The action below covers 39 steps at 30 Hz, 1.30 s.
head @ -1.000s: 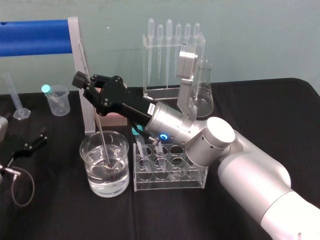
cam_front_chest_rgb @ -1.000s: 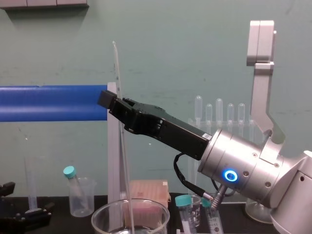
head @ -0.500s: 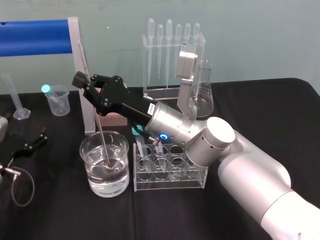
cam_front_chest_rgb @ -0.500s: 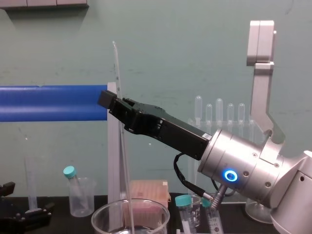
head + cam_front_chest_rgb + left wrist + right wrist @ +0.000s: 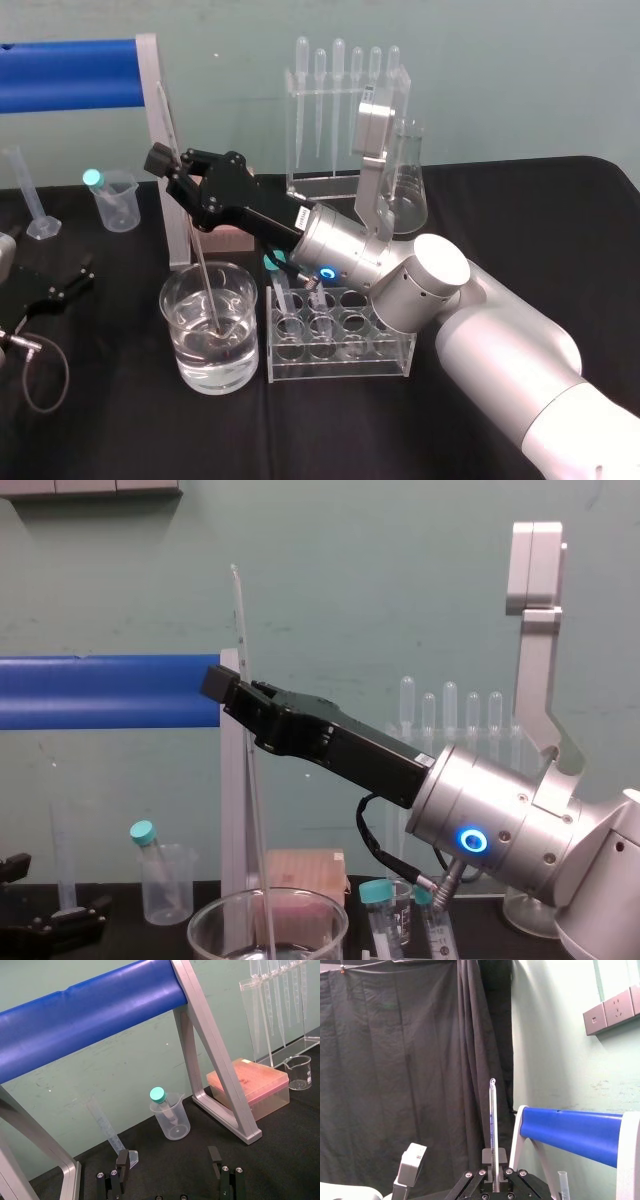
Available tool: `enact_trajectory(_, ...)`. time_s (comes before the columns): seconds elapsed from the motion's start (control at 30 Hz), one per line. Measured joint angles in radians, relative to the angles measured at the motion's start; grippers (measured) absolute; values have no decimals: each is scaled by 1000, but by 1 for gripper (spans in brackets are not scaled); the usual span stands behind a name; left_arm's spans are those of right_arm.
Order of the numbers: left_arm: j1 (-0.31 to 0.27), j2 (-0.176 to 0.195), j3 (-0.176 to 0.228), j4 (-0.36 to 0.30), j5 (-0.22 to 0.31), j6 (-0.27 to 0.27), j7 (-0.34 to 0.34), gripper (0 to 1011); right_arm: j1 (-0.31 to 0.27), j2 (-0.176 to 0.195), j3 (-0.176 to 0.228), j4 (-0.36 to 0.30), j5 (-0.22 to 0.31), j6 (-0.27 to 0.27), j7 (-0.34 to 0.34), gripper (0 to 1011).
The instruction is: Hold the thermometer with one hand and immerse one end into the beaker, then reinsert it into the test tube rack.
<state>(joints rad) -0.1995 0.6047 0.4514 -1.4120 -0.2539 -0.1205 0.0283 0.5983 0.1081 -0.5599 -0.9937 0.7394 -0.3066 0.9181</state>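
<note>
The beaker [image 5: 186, 352], part full of clear liquid, stands near the front of the black-covered table [image 5: 530, 215], just beside a clear test tube rack [image 5: 345, 362] on its right. The thermometer [image 5: 201, 268] stands almost upright with its lower end under the liquid, clear of the rack. The right gripper [image 5: 168, 166] reaches in from the right above the beaker and is closed on the rod partway up; the scale marks are too fine to read. A small white label [image 5: 300, 217] near the gripper's silver wrist cannot be read either, and a blue ring glows on that wrist.

The left gripper [image 5: 169, 1160] rests low at the table's left edge, fingers spread apart and holding nothing.

Farther back are a pink lidded box [image 5: 250, 1085], a small plastic beaker [image 5: 114, 203] holding a teal-capped tube, and a graduated cylinder [image 5: 24, 195]. Behind them stand a pipette stand [image 5: 345, 110], a conical flask [image 5: 405, 190] and a blue bar [image 5: 65, 75] on a silver frame. The wall is pale green, with sockets [image 5: 612, 1015] beside a dark curtain [image 5: 410, 1075].
</note>
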Motion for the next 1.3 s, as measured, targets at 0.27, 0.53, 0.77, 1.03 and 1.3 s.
enact_trajectory(0.27, 0, 0, 0, 0, 0, 0, 0, 1008, 0, 0, 0, 0, 0, 0, 0, 55)
enact_trajectory(0.53, 0, 0, 0, 0, 0, 0, 0, 1008, 0, 0, 0, 0, 0, 0, 0, 55)
enact_trajectory(0.77, 0, 0, 0, 0, 0, 0, 0, 1008, 3, -4, 1, 7, 8, 0, 20, 55)
enact_trajectory(1.03, 0, 0, 0, 0, 0, 0, 0, 1008, 7, -12, 19, -16, 44, -14, 63, 55)
enact_trajectory(1.3, 0, 0, 0, 0, 0, 0, 0, 1008, -1, 11, 60, -130, 88, -36, 57, 55)
